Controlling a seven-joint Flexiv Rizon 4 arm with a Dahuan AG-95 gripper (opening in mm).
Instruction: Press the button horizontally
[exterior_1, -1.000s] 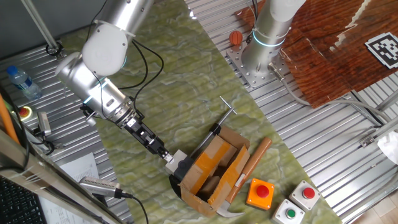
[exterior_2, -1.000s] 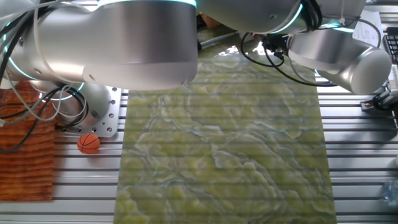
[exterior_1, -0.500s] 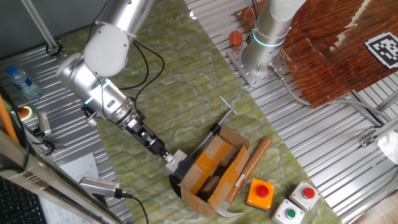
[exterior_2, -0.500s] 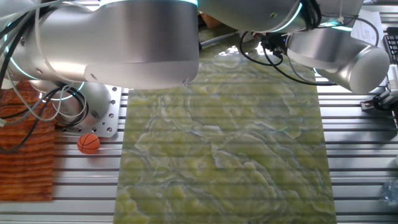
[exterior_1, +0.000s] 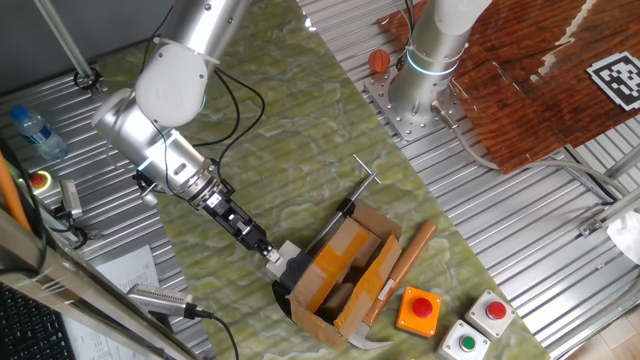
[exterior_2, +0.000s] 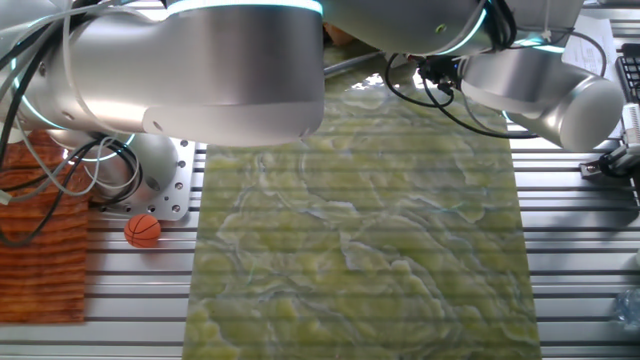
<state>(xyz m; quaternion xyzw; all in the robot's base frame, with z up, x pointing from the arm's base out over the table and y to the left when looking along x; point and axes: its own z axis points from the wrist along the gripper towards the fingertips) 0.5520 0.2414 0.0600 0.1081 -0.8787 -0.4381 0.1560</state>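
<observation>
The button is a small whitish-grey square box with a black part, pressed against the left side of the brown cardboard carton on the green mat. My gripper reaches down-right from the arm, and its tip touches the button's left face. Whether the fingers have a gap is too small to tell. In the other fixed view the arm's silver body fills the top, and the button and the fingertips are hidden.
A wooden-handled hammer leans on the carton. An orange box with a red button and two grey button boxes lie at the lower right. A second arm's base, an orange ball and a water bottle stand around.
The arm has shifted very slightly; the gripper tip stays against the button. Nothing else moved.
</observation>
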